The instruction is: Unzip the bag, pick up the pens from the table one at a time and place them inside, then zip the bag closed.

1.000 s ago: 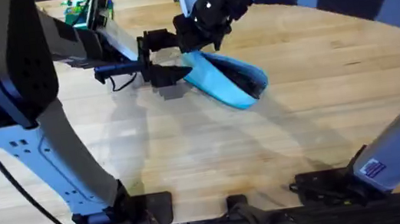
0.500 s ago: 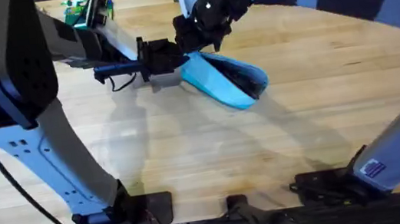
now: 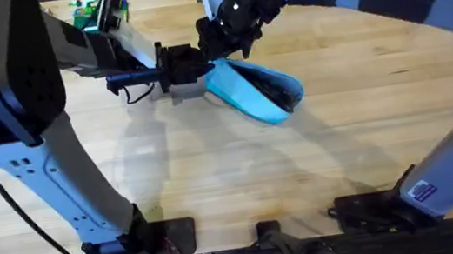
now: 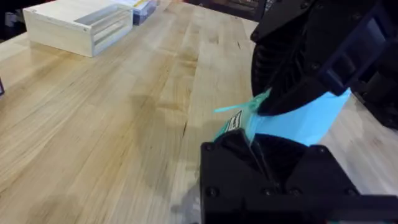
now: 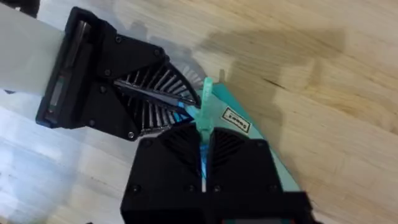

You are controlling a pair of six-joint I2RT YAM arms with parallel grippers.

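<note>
Already unzipped, the bag (image 3: 254, 92) is pinched at its 10 o'clock end by both closed tools, left tool (image 3: 186, 65) and right tool (image 3: 222, 43); opposing pulls could tear its tab.

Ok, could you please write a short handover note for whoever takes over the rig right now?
Left gripper: fingers shut on the end of the bag nearest the left arm, holding it above the table.
Right gripper: fingers shut on the teal zipper pull at that same end.
Bag: unzipped, with its dark inside showing. I cannot tell whether a pen is inside.
Done: unzipping.
Left: check the pens are in, then zip it closed.
</note>
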